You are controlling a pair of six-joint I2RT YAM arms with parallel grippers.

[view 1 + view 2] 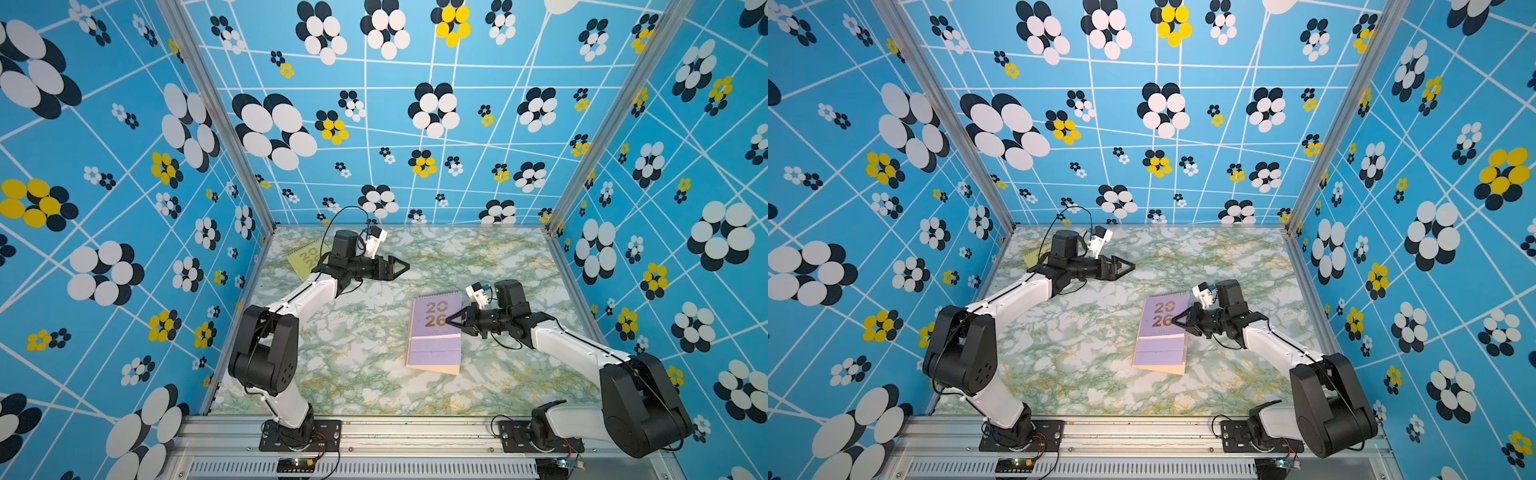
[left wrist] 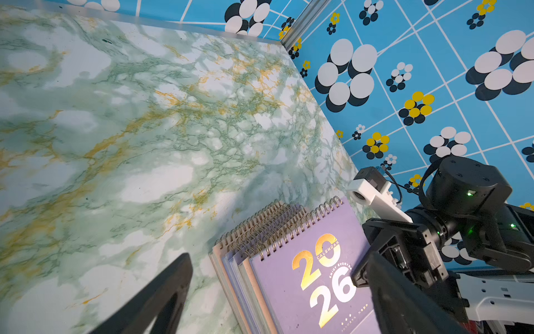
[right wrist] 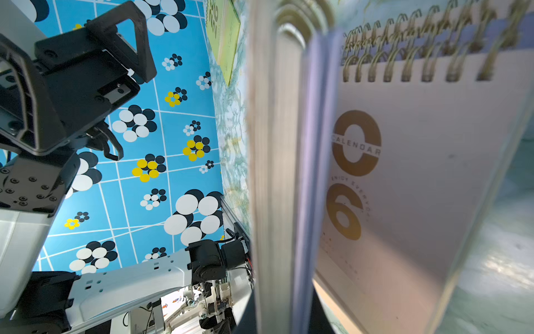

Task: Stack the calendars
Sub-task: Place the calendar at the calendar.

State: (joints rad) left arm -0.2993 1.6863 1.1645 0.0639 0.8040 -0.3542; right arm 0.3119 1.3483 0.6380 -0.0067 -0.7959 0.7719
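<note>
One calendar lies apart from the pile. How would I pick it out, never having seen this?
Start at the green marbled table and go to its far corner on the robot's left side. There, partly hidden behind the left arm, lies the yellow-green calendar. It is the only one of that colour; the stack mid-table shows a lilac cover.

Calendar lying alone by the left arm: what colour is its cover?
The lone calendar is yellow-green with gold digits, clearest in a top view.
</note>
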